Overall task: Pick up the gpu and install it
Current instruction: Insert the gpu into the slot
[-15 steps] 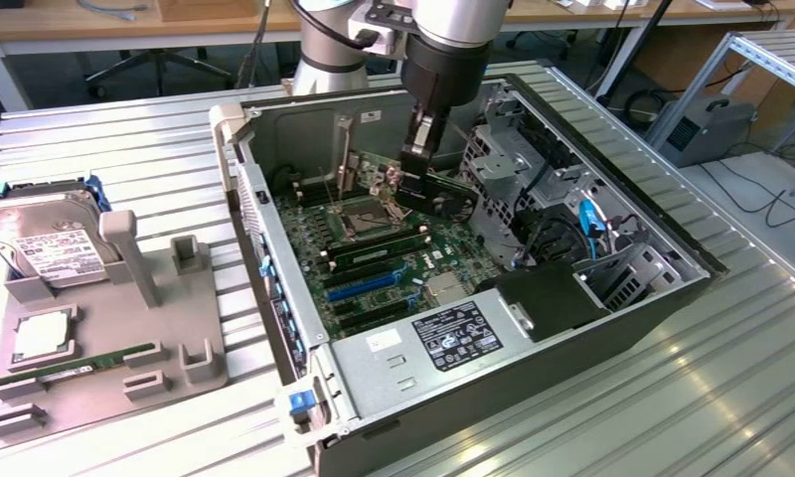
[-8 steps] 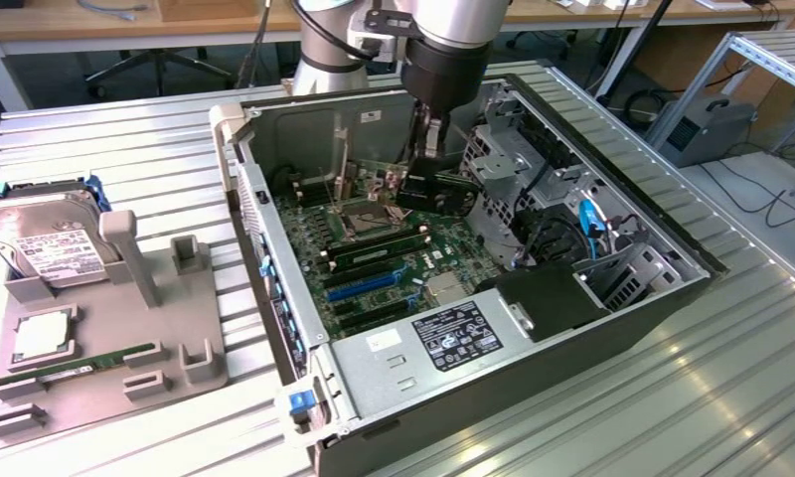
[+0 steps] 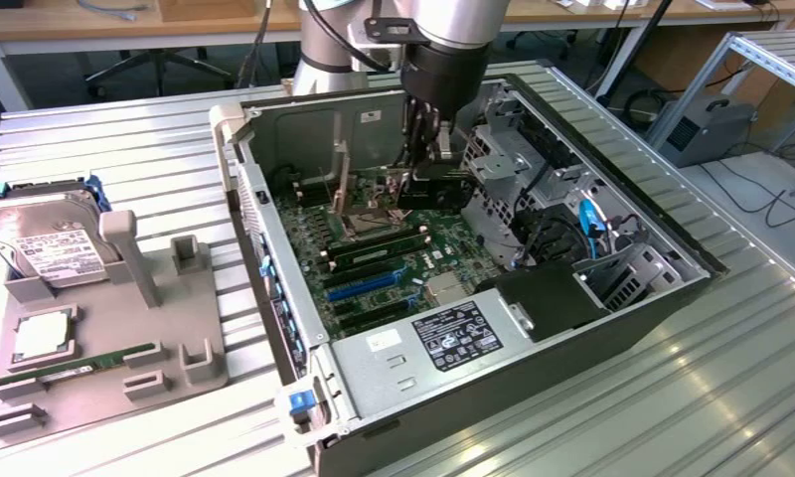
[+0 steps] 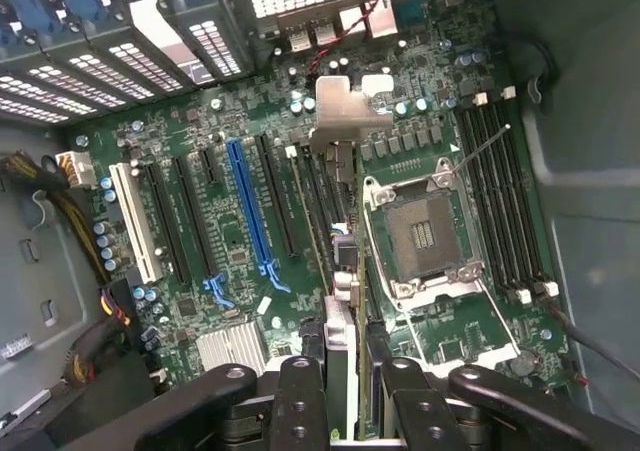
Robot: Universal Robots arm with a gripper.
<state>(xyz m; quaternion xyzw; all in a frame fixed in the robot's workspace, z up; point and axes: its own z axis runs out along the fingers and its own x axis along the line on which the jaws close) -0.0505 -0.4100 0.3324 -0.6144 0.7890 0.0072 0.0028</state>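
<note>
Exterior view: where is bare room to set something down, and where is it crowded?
Bare table beyond the tray, up to the case wall; more at the exterior view's right of the case. Crowded inside the case, where the gripper holds the gpu over the motherboard.

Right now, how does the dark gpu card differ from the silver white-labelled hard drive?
Dark gpu card stands on edge, held in the hand inside the black case; silver white-labelled hard drive rests on the grey tray outside. Gpu card is slim; hard drive thicker. Both are flat rectangles.
</note>
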